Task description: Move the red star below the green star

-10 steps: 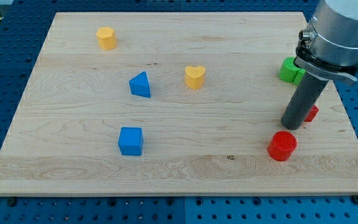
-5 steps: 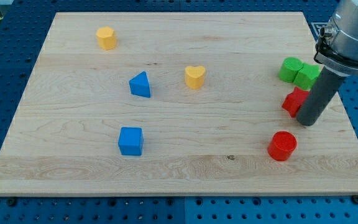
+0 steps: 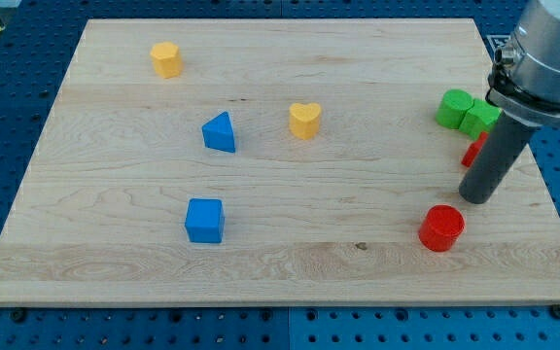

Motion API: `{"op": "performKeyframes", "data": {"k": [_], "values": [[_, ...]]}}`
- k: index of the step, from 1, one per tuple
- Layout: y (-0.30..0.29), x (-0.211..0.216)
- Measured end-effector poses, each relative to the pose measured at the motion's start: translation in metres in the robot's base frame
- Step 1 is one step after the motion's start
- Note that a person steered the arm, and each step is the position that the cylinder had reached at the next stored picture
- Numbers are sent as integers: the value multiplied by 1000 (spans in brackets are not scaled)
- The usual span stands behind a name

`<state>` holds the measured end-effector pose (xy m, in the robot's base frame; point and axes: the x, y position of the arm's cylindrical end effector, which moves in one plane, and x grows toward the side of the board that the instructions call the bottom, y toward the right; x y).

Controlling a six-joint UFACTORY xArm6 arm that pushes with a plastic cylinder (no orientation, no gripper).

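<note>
The red star lies near the board's right edge, mostly hidden behind my rod; only its left sliver shows. It sits just below the green star, which touches a green cylinder on its left. My tip rests on the board just below the red star, in front of it. A red cylinder stands below and left of my tip.
A yellow heart is in the middle, a blue triangle left of it, a blue cube at lower left, a yellow block at upper left. The board's right edge is close to my tip.
My rod first moved right off the red star, uncovering it, then shifted slightly left and down, while the star moved right and up, mostly behind it again.
</note>
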<state>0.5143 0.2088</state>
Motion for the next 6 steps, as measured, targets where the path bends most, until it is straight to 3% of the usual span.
{"op": "performKeyframes", "data": {"k": [3,6], "values": [[16,-27],[32,-28]]}}
